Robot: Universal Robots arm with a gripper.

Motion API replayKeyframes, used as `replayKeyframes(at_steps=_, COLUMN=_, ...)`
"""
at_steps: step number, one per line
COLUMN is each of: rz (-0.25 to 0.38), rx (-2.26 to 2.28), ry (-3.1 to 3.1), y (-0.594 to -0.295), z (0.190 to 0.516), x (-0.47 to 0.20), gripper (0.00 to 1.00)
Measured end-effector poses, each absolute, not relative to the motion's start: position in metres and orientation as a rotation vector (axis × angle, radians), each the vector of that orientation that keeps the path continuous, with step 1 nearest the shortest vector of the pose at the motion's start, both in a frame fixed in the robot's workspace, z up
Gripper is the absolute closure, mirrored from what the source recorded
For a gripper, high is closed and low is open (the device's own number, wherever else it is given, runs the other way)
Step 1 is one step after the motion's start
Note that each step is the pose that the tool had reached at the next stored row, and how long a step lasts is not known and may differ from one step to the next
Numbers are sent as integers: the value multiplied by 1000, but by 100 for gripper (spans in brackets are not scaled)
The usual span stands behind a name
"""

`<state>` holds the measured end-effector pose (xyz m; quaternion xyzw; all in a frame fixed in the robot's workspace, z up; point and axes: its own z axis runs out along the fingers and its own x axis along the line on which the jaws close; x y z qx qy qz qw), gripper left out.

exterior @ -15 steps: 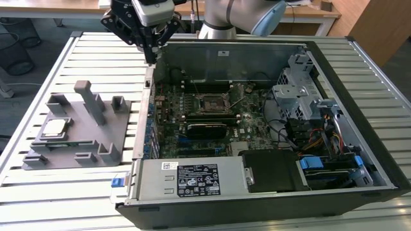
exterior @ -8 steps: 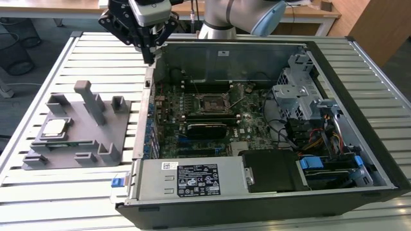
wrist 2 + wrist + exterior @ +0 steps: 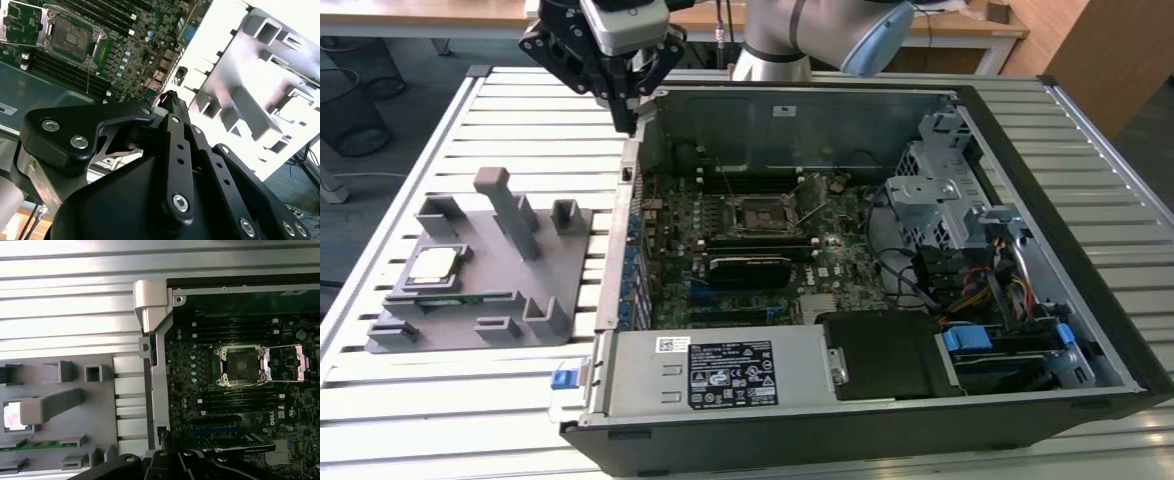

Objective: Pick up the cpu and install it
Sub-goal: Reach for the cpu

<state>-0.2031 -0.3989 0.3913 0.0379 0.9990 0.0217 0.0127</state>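
Observation:
The cpu (image 3: 432, 265) lies flat, silver lid up, in a pocket of the grey fixture (image 3: 520, 290) on the exterior view's left. In the first wrist view the cpu (image 3: 10, 416) is a bright square partly hidden behind a grey post. My gripper (image 3: 630, 122) hangs shut and empty above the open computer case's back corner, well away from the cpu. Its black fingertips (image 3: 171, 96) meet in both wrist views. The motherboard socket (image 3: 242, 365) stands open with its metal load plate (image 3: 287, 362) swung aside, and nothing sits in it; the socket (image 3: 758, 212) lies mid-board.
The open case (image 3: 1014, 150) has tall walls, a drive cage (image 3: 941, 195), cables and a power supply (image 3: 720, 370). Upright posts (image 3: 507, 210) rise from the fixture, and a green memory stick (image 3: 45, 445) lies in it. All of this rests on a slatted metal table (image 3: 454, 420).

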Motion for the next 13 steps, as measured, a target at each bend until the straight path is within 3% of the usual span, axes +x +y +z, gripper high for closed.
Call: replayKeyframes(at_steps=13, rz=68, rx=118, ry=3114, y=-399, z=391, x=-209, gripper=89)
